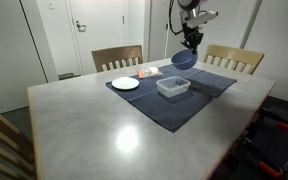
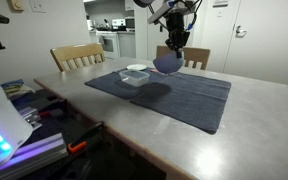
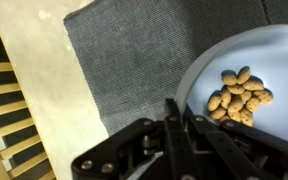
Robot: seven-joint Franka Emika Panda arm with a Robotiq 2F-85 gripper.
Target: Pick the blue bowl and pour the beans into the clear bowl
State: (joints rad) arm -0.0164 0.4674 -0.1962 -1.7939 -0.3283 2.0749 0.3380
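Carry stage of the pour, shown view by view.

Exterior view: the Robotiq gripper, jaws pinched narrow on the rim of the small round dark-blue bowl, holds it in the air over the far part of the dark grey woven cloth mat. The translucent, rounded-rectangular clear plastic bowl sits on the mat below, offset toward the camera. A flat white round plate and a small orange-and-white packet lie near it. Two wooden chairs stand behind the grey table, well apart from the likely path.

Exterior view: the blue bowl hangs beside the clear bowl, not above it. Good practice is probably to centre it over the clear bowl first, then tip slowly toward the low lip.

Wrist view: tan beans pool against one side of the blue bowl's pale interior, next to the gripper. A hurried roll could scatter them onto the mat or toward the plate.
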